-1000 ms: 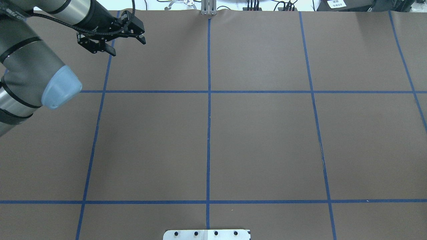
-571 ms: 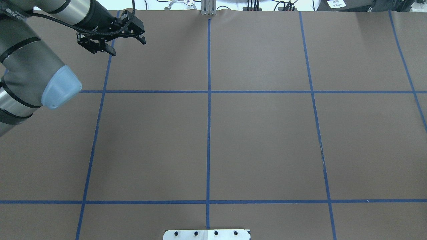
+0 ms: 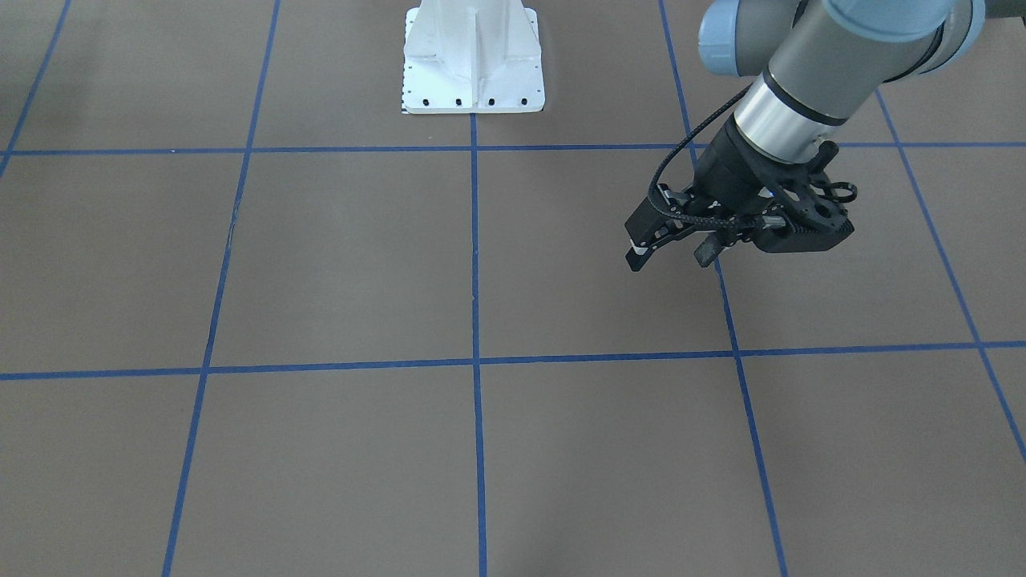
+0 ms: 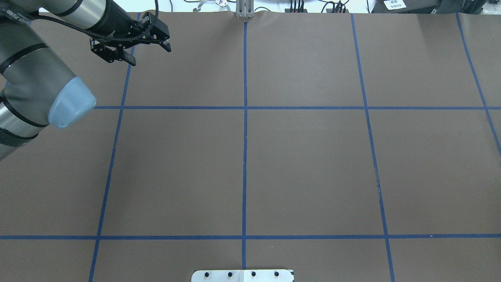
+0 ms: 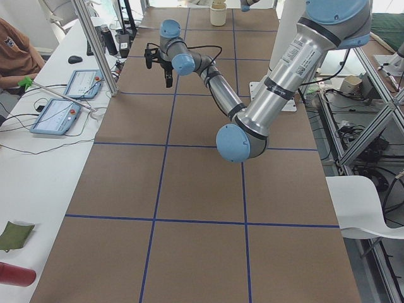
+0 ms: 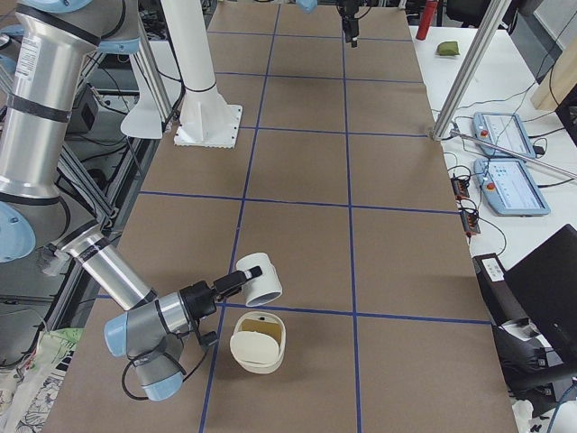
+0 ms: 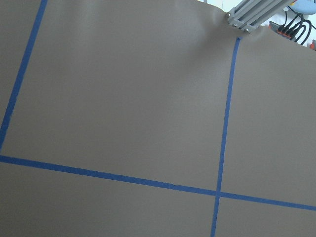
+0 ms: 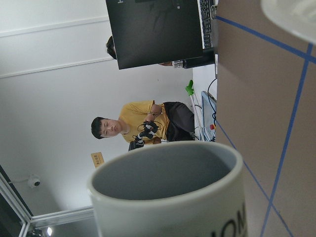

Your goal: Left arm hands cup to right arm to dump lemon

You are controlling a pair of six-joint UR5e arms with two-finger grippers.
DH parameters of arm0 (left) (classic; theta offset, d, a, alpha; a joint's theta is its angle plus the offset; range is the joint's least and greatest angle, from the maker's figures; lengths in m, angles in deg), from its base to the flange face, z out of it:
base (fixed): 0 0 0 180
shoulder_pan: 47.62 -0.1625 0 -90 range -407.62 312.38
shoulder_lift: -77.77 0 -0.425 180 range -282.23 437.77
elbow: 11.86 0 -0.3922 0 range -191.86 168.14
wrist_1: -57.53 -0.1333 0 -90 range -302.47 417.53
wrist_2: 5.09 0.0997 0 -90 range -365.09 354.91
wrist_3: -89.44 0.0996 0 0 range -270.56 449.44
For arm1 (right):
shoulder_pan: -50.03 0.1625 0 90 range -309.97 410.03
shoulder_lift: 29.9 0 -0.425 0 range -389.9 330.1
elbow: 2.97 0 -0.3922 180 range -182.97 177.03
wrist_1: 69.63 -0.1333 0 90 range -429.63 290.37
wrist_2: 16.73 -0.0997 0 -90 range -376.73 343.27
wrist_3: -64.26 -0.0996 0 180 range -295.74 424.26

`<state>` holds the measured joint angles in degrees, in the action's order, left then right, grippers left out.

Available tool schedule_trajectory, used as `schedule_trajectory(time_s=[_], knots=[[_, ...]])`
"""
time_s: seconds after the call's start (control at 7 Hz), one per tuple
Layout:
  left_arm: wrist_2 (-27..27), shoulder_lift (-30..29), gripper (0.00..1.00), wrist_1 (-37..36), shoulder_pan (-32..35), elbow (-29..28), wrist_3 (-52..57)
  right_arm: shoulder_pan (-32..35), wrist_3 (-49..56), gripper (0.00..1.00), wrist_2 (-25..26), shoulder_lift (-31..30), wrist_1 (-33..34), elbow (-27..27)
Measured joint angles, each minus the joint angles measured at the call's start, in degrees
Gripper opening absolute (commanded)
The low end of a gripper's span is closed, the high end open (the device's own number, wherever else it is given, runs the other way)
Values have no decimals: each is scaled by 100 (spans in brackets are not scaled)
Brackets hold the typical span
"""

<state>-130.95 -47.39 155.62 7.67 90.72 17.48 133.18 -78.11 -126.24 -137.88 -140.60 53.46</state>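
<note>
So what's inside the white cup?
From the right wrist camera, the cup shows only its grey inner wall, with nothing resting against it. The near rim covers the bottom, so anything sitting deep down there cannot be seen.

In the overhead view, open brown table (image 4: 305,168) is stretching across the centre and right, giving wide passage. The left arm's elbow (image 4: 39,86) is jutting in at the left edge, the left gripper (image 4: 151,55) hanging at upper left. In the right-side view, the cup (image 6: 261,281) and a beige tub (image 6: 258,343) are crowding the lower left; a white pedestal (image 6: 191,63) is blocking the upper left.
</note>
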Motion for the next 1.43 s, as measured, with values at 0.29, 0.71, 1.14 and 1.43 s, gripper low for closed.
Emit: schedule_trajectory(time_s=[0.29,0.71,1.14,1.43], knots=[[0,0,100,0,-6,2,-2,0,1310,28,-275,-53,-12,15],[0,3,100,2,-32,5,-2,5,3215,28,-586,-134,60,102],[59,8,100,9,-70,8,6,355,4562,28,-1078,-188,1231,979],[77,11,100,9,-92,29,6,961,5401,28,-1769,-138,3119,2318]])
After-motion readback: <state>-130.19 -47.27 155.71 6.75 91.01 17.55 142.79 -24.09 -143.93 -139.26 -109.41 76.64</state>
